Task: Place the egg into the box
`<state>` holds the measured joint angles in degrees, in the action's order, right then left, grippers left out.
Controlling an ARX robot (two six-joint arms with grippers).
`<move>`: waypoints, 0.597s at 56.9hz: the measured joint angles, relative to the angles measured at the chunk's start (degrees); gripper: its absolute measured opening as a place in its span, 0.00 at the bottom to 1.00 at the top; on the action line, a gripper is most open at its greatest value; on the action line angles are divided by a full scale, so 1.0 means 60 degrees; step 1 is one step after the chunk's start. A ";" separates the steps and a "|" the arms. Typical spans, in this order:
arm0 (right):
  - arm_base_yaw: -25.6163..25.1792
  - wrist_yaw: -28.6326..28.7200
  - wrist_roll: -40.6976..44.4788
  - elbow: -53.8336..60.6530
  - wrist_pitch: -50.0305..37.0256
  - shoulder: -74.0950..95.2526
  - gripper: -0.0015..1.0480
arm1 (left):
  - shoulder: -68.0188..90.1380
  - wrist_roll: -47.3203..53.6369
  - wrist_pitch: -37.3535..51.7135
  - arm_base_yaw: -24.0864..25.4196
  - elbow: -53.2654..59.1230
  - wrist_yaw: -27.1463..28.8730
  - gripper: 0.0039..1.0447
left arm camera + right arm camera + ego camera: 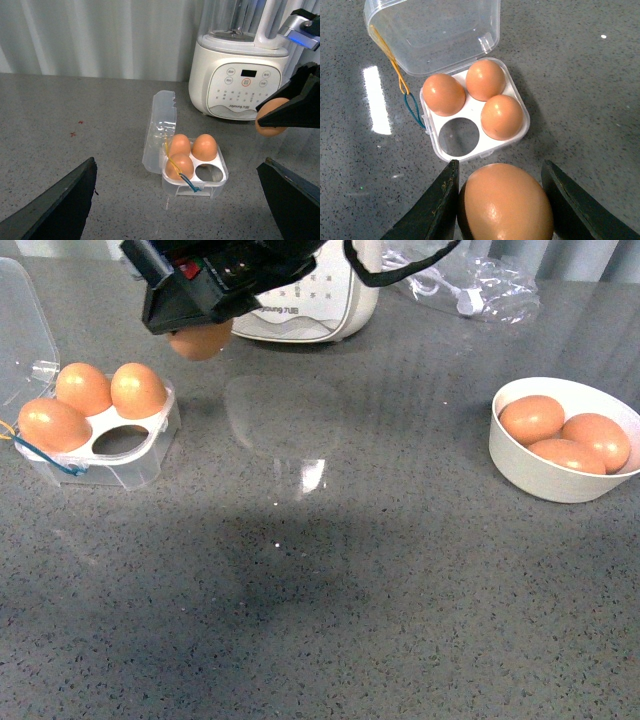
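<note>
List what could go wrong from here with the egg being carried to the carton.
1. The egg, pinched in the right tool, hangs above bare countertop; a slip could crack it.
2. The box has one empty cell, tight against the seated eggs; a misaligned descent could knock shells together.
3. The wire loops lie beside that cell and might snag a finger.

Just ahead of the right gripper (pixel 500 172) and its egg (pixel 505 215), one cell (pixel 459 136) of the box (pixel 470 151) stood free. Three eggs (pixel 485 80) hemmed it, the open lid (pixel 435 35) beyond; the blender (pixel 240 85) stood close beside.
</note>
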<state>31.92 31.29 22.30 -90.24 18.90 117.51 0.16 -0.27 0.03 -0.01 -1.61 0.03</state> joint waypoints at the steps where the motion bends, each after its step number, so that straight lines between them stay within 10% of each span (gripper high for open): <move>1: 0.0018 0.0025 -0.0004 -0.0055 0.0018 0.0047 0.41 | 0.0000 0.0000 0.0000 0.0000 0.0000 0.0000 0.94; 34: 0.0667 0.0342 -0.0780 -0.1326 0.0168 0.1654 0.41 | 0.0000 0.0000 0.0000 0.0000 0.0000 0.0000 0.94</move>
<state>35.92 33.34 17.63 -98.19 19.90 127.44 0.16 -0.27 0.03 -0.01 -1.61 0.03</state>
